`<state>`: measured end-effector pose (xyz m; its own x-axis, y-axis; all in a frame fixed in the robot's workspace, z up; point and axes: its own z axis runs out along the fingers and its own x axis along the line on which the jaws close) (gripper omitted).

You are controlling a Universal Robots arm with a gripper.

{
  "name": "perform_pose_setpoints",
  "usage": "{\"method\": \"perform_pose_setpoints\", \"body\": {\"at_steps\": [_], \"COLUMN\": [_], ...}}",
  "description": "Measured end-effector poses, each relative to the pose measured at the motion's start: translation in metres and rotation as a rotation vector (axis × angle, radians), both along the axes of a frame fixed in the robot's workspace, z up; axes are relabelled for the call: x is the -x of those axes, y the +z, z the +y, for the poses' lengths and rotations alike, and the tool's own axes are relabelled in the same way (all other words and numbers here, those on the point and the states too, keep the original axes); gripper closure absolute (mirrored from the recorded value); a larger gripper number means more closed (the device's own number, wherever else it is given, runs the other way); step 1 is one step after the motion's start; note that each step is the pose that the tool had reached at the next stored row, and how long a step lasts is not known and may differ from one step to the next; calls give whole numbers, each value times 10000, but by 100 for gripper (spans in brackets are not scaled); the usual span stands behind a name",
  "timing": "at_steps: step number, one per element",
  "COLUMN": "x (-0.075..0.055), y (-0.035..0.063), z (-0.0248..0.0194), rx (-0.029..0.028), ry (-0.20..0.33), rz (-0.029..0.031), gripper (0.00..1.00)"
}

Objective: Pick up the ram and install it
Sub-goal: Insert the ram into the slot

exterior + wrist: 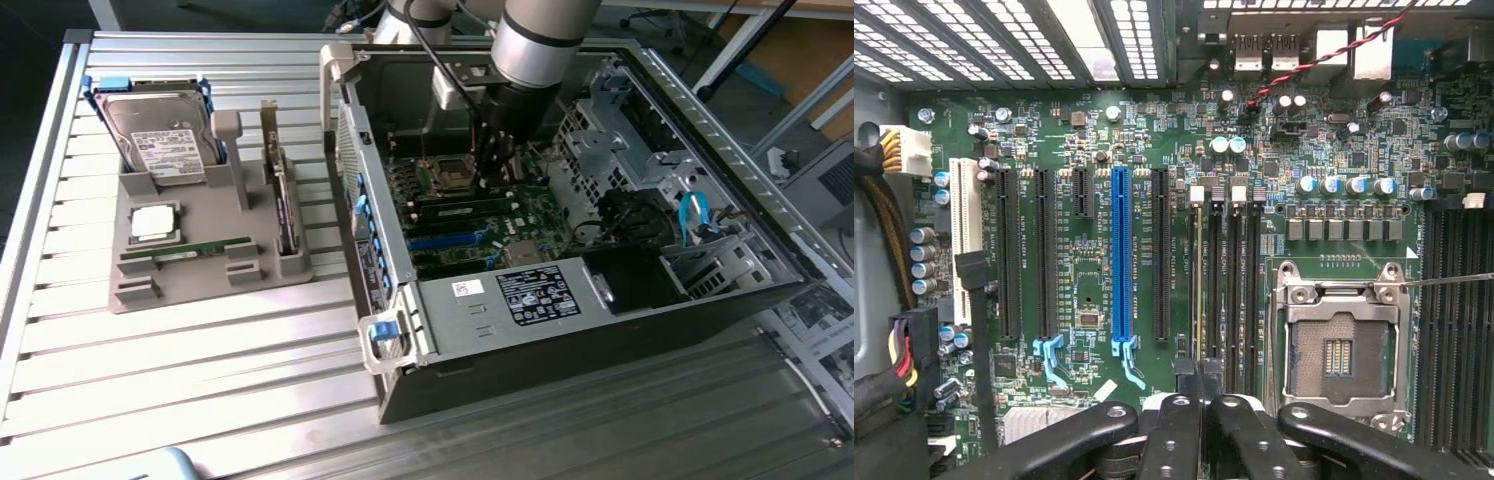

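Ram (1199, 290) stands edge-on as a thin pale line in a memory slot (1215, 290) row on the motherboard (1094, 130), directly ahead of my gripper (1204, 400), whose fingers are pressed together with nothing between them. In the exterior view my gripper (491, 160) hangs inside the open computer case (441, 300), just above the board. Beside the slots lies the empty processor socket (1339, 345), its metal frame close to my fingers on one side; the blue expansion slot (1120, 255) and its black neighbours lie on the other. Case walls rise on all sides, leaving room mainly upward. At the exterior view's left, well apart from the case, a grey holder (200, 285) carries a second green stick (187, 250), a hard drive (160, 145) and a silver chip (154, 222).
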<state>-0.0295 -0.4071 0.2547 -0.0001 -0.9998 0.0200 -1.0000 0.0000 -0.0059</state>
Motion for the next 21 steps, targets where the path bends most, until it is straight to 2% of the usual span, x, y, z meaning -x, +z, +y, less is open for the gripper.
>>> {"method": "perform_pose_setpoints", "body": {"at_steps": [14,21], "x": [-4,-190], "y": [0,0], "z": [-2,-3], "rx": [0,4], "ry": [0,0], "rz": [1,14], "gripper": [90,90]}}
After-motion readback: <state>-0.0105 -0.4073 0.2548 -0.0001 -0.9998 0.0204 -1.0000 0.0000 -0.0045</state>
